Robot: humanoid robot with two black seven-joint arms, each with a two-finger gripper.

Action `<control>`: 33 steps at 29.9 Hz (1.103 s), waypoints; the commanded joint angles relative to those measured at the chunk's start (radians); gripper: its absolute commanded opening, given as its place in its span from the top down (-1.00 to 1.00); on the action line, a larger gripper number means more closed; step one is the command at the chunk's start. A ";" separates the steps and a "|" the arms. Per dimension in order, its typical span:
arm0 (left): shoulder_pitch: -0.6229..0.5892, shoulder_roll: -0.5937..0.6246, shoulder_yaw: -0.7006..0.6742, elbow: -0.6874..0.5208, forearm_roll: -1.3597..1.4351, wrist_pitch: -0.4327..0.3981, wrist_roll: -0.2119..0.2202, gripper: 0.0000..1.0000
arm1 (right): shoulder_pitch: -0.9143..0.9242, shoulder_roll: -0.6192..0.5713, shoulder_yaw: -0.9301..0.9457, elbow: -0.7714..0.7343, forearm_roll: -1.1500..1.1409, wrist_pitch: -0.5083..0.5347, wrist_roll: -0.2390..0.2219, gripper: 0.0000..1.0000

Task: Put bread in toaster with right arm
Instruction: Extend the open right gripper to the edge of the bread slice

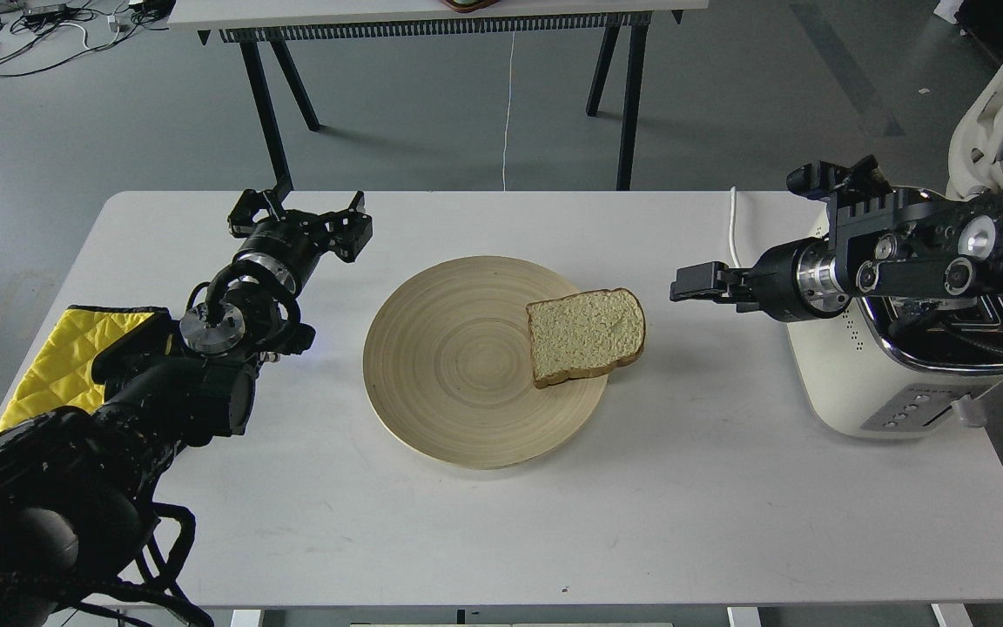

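Observation:
The bread (586, 335) lies flat on the right rim of a round wooden plate (458, 361), its right edge hanging over the table. The cream-white toaster (841, 374) stands at the table's right; my right arm crosses over its chrome top and hides most of the slots. My right gripper (684, 286) points steeply down and to the left, a short way right of the bread and above the table. It is seen side-on, so its fingers overlap. My left gripper (299, 216) is open and empty, left of the plate at the back.
A yellow quilted cloth (57, 366) lies at the table's left edge under my left arm. The toaster's white cable (738, 252) runs back over the table. A black-legged table (432, 17) stands behind, a white chair (989, 113) at far right.

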State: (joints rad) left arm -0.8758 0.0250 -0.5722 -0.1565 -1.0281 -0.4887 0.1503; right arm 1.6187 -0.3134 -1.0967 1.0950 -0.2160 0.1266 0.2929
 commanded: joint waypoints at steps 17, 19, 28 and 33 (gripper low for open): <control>0.000 0.001 0.000 0.000 0.000 0.000 0.000 -1.00 | -0.111 0.028 0.120 0.005 0.021 -0.081 -0.001 0.12; 0.000 0.001 0.000 0.000 0.000 0.000 0.000 -1.00 | -0.111 0.028 0.120 0.006 0.021 -0.079 -0.001 0.19; 0.000 0.001 0.000 0.000 -0.001 0.000 0.000 -1.00 | -0.109 0.027 0.120 0.006 0.023 -0.079 -0.001 0.40; 0.000 0.001 0.000 0.000 -0.001 0.000 0.000 -1.00 | -0.109 0.025 0.121 0.006 0.026 -0.079 -0.001 0.03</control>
State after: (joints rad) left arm -0.8758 0.0261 -0.5722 -0.1565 -1.0280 -0.4887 0.1503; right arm 1.5085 -0.2866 -0.9770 1.1014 -0.1921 0.0477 0.2914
